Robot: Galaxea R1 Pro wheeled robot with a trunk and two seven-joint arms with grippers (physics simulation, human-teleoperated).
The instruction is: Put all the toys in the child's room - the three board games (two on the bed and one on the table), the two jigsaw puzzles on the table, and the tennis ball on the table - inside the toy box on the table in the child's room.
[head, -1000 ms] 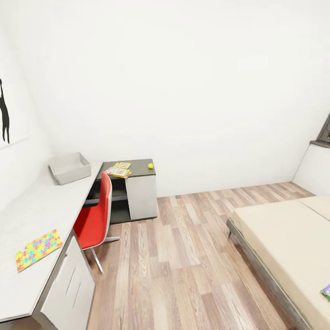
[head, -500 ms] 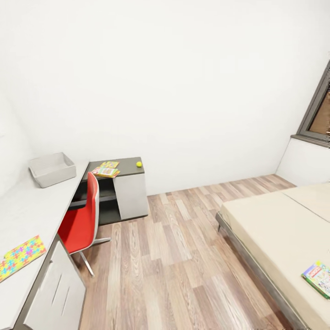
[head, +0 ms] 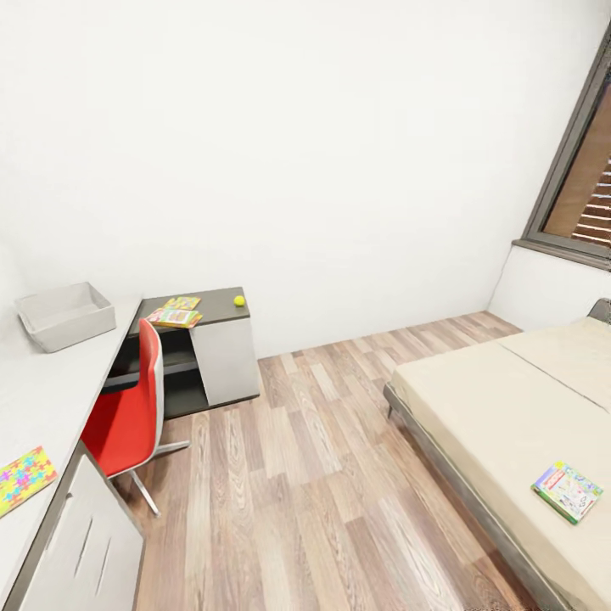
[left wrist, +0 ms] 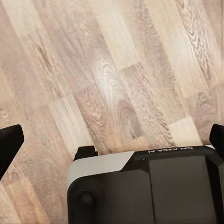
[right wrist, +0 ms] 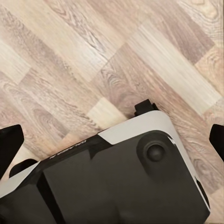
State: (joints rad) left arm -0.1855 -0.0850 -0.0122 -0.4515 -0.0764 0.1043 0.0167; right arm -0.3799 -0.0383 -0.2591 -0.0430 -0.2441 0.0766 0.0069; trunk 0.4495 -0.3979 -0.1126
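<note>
Nearest, each wrist view looked straight down at the wood floor (left wrist: pixel 116 70) with the robot's dark base (left wrist: pixel 149 186) beneath. The left hand (left wrist: pixel 112 140) showed two dark fingertips (left wrist: pixel 8 142) at opposite edges of its view, spread wide with nothing between them; the right hand (right wrist: pixel 112 140) was spread the same way, its fingertips (right wrist: pixel 9 142) far apart over bare planks. From the head view, a jigsaw puzzle (head: pixel 24 479) lay flat on the near end of the pale counter (head: pixel 51 399), cut off by the picture's edge. On the bed (head: pixel 501 416), a multicolour board game (head: pixel 567 491) lay flat close to the near side edge, its long axis slanting across the mattress. A red chair (head: pixel 127 416) stood tucked against the counter. Farther along the counter sat the grey toy box (head: pixel 64 316), its long axis roughly across the view, against the wall. Beyond it, on the lower dark cabinet top (head: pixel 216 299), two flat colourful items lay just beside each other: a board game (head: pixel 174 318) and another (head: pixel 182 302) too small to tell apart, with the tennis ball (head: pixel 239 300) near them, apart, toward the cabinet's free end. A window (head: pixel 585 187) filled the far right corner.
</note>
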